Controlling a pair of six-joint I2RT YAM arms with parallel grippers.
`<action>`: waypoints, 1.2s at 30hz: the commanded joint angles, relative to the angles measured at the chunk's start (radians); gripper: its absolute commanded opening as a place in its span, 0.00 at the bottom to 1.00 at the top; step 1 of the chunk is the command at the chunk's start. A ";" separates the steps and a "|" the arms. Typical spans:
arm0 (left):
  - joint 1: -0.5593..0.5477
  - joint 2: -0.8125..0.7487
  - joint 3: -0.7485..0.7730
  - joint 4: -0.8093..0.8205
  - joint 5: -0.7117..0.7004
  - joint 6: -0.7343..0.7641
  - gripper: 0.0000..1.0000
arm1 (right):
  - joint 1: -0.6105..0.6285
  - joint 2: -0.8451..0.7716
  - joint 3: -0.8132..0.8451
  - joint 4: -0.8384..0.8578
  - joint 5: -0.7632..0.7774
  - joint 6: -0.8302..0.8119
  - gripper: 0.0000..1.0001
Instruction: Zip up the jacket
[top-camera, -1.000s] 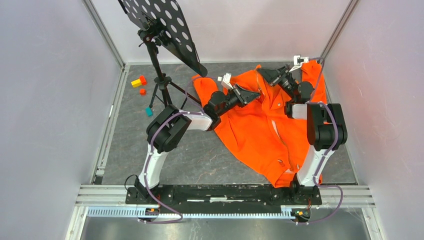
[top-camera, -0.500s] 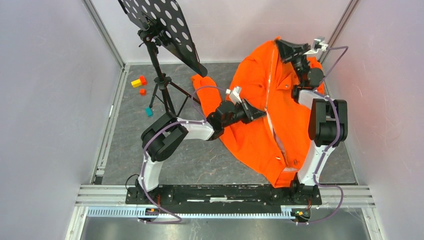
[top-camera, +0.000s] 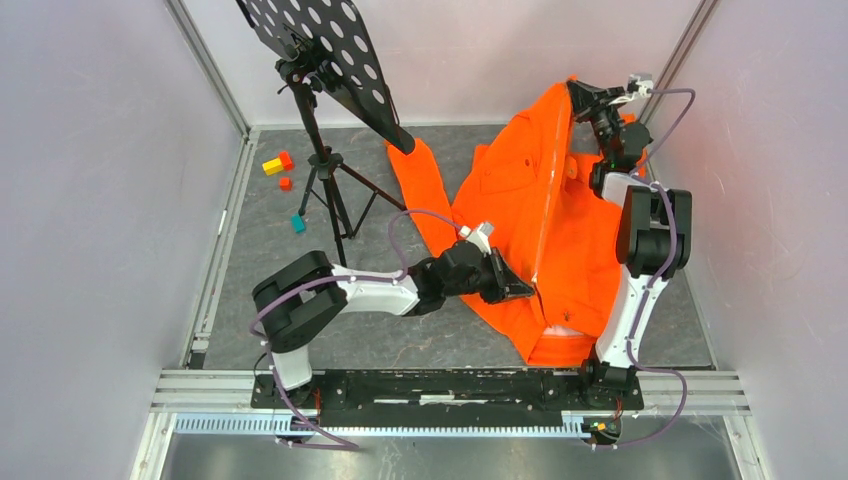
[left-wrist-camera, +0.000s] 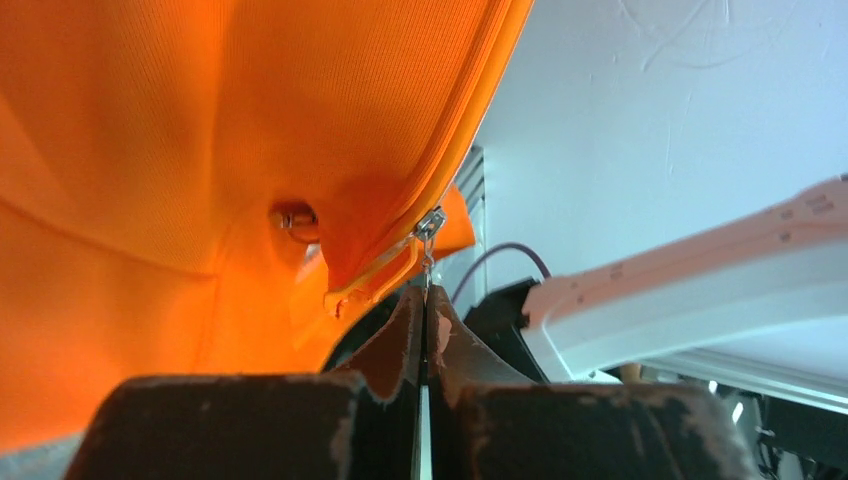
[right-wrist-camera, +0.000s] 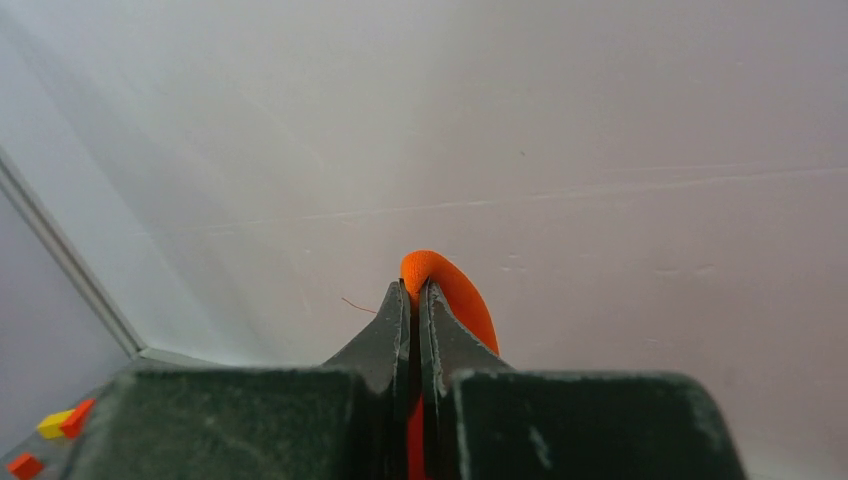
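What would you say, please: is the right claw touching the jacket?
Touching. The right wrist view shows the right claw shut on a fold of the jacket, orange fabric pinched between its jaws.

The grey tabletop (top-camera: 250, 260) carries a tripod stand (top-camera: 328, 190), small coloured blocks (top-camera: 285, 183) far left, and the lower part of the jacket (top-camera: 575, 230).

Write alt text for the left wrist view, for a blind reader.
The left tool, shut, pinches the small metal zipper pull of an orange jacket that fills the upper left, its zipper edge running diagonally up to the right. A white robot arm and a pale wall lie behind.
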 joint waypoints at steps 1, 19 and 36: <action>-0.079 -0.096 -0.053 -0.093 0.021 -0.124 0.02 | -0.032 0.036 0.126 -0.072 0.097 -0.110 0.00; -0.211 -0.125 -0.153 -0.133 -0.147 -0.225 0.02 | -0.036 0.045 0.092 -0.234 0.130 -0.178 0.08; -0.172 -0.661 -0.268 -0.315 -0.427 0.542 0.88 | 0.033 -0.662 -0.329 -1.307 0.290 -0.436 0.98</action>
